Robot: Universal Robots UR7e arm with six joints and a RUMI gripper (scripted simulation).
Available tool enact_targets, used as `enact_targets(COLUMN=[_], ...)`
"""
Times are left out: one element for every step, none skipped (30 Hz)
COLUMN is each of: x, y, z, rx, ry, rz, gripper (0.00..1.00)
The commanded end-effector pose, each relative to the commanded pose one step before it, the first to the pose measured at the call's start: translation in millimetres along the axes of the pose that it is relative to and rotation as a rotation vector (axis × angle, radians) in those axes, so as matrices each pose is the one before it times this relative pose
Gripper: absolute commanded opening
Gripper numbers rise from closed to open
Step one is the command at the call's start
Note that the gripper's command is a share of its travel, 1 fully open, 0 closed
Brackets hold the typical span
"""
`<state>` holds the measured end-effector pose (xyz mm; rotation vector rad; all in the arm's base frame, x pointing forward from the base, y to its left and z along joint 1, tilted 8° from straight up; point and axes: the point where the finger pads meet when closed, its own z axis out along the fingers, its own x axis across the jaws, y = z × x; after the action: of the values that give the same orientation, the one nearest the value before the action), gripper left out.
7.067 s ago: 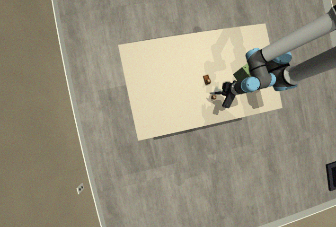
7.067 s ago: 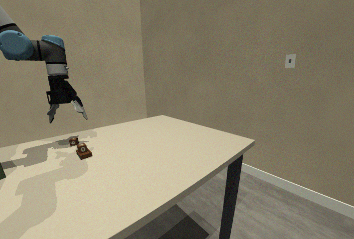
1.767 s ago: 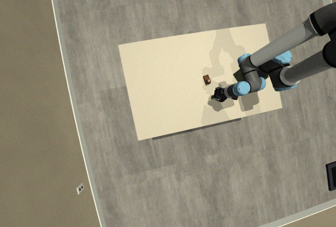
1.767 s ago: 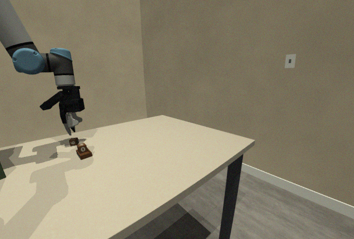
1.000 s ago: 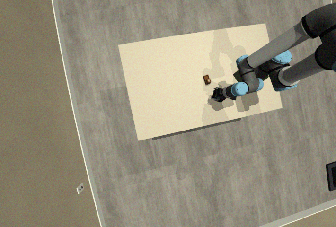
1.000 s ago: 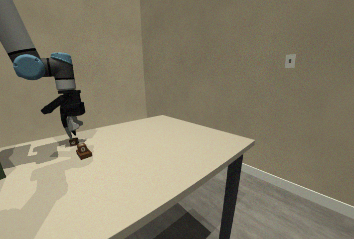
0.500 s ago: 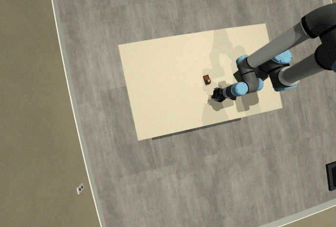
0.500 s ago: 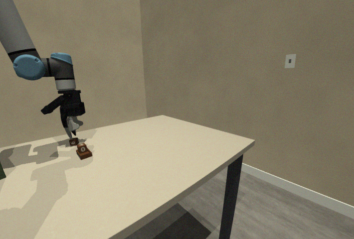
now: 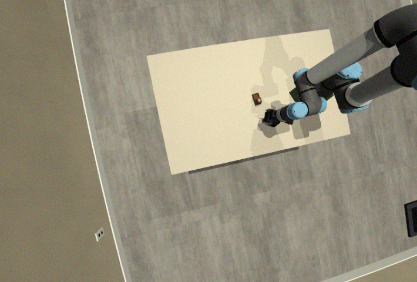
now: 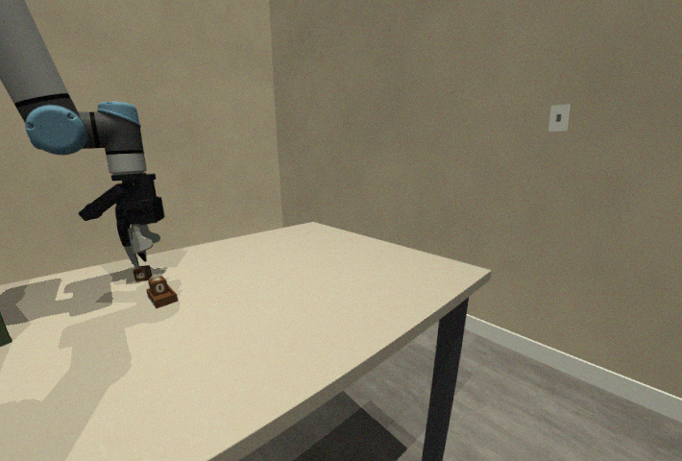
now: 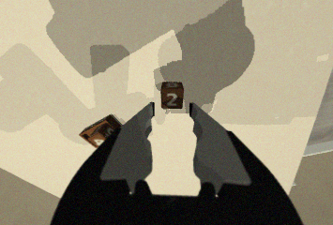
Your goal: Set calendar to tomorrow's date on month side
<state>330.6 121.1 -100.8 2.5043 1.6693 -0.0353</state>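
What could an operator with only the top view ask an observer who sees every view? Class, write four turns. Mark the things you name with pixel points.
Operator: Does the pincer [image 9: 265, 119] [image 10: 139, 261] [image 11: 172, 103] grip the loose cube [image 10: 141, 274] [image 11: 172, 97]?
Observer: No, the wrist view shows that cube just beyond its parted tips.
Operator: Which digit shows on the tray's cube [image 9: 259, 100] [image 10: 158, 286] [image 11: 109, 132]?
Observer: The exterior view shows a 0 on its side facing that camera.

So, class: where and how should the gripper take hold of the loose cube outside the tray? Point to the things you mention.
Probably by two opposite upright sides, coming from above. The cube [image 10: 141, 273] [image 11: 172, 96] sits flat on the table, its "2" side between the two sides that the open gripper [image 10: 138, 262] [image 11: 172, 103] straddles, and the tray [image 10: 161, 299] stands clear of it.
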Motion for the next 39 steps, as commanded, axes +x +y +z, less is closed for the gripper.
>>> enact_targets(x=[0.18, 0.00, 0.00, 0.00, 0.00, 0.00, 0.00, 0.00, 0.00, 0.00, 0.00, 0.00, 0.00, 0.00, 0.00, 0.00, 0.00, 0.00, 0.00, 0.00, 0.00, 0.00, 0.00, 0.00, 0.00, -0.01, 0.00, 0.00, 0.00, 0.00, 0.00, 0.00, 0.00, 0.00, 0.00, 0.00, 0.01, 0.02, 0.03], y=[0.31, 0.00, 0.00, 0.00, 0.00, 0.00, 0.00, 0.00, 0.00, 0.00, 0.00, 0.00, 0.00, -0.01, 0.00, 0.00, 0.00, -0.01, 0.01, 0.00, -0.01, 0.00, 0.00, -0.01, 0.01, -0.01, 0.01, 0.00, 0.00, 0.00, 0.00, 0.00, 0.00, 0.00, 0.00, 0.00, 0.00, 0.01, 0.01], z=[-0.24, 0.00, 0.00, 0.00, 0.00, 0.00, -0.03, -0.17, -0.44, -0.77, -1.15, 0.00, 0.00, -1.55, -1.95, -2.32, -2.64, -2.90, -3.10, -3.22, -3.24, -3.19, -3.04, -2.80, -2.50, -2.12, -1.72, -1.28, 0.00, 0.00, -0.86, -0.48, -0.19, -0.03, 0.00, 0.02, 0.06, 0.11, 0.17], rx=[-0.00090, 0.00000, 0.00000, 0.00000, 0.00000, 0.00000, 0.00000, 0.00000, 0.00000, 0.00000, 0.00000, 0.00000, 0.00000, 0.00000, 0.00000, 0.00000, 0.00000, 0.00000, 0.00000, 0.00000, 0.00000, 0.00000, 0.00000, 0.00000, 0.00000, 0.00000, 0.00000, 0.00000, 0.00000, 0.00000, 0.00000, 0.00000, 0.00000, 0.00000, -0.00006, -0.00039, -0.00100, -0.00183, -0.00283], ry=[0.00054, 0.00000, 0.00000, 0.00000, 0.00000, 0.00000, 0.00000, 0.00000, 0.00000, 0.00000, 0.00000, 0.00000, 0.00000, 0.00000, 0.00000, 0.00000, 0.00000, 0.00000, 0.00000, 0.00000, 0.00000, 0.00000, 0.00000, 0.00000, 0.00000, 0.00000, 0.00000, 0.00000, 0.00000, 0.00000, 0.00000, 0.00000, 0.00000, 0.00000, -0.00001, -0.00004, -0.00010, -0.00018, -0.00028], rz=[0.00005, 0.00000, 0.00000, 0.00000, 0.00000, 0.00000, 0.00000, 0.00000, 0.00000, 0.00000, 0.00000, 0.00000, 0.00000, 0.00000, 0.00000, 0.00000, 0.00000, 0.00000, 0.00000, 0.00000, 0.00000, 0.00000, 0.00000, 0.00000, 0.00000, 0.00000, 0.00000, 0.00000, 0.00000, 0.00000, 0.00000, 0.00000, 0.00000, 0.00000, 0.00000, -0.00003, -0.00006, -0.00012, -0.00018], gripper=[0.28, 0.28, 0.28, 0.28, 0.28, 0.28, 0.28, 0.28, 0.28, 0.28, 0.28, 0.28, 0.28, 0.28, 0.28, 0.28, 0.28, 0.28, 0.28, 0.28, 0.28, 0.28, 0.28, 0.28, 0.28, 0.28, 0.28, 0.28, 0.28, 0.28, 0.28, 0.28, 0.28, 0.28, 0.28, 0.28, 0.28, 0.28, 0.28])
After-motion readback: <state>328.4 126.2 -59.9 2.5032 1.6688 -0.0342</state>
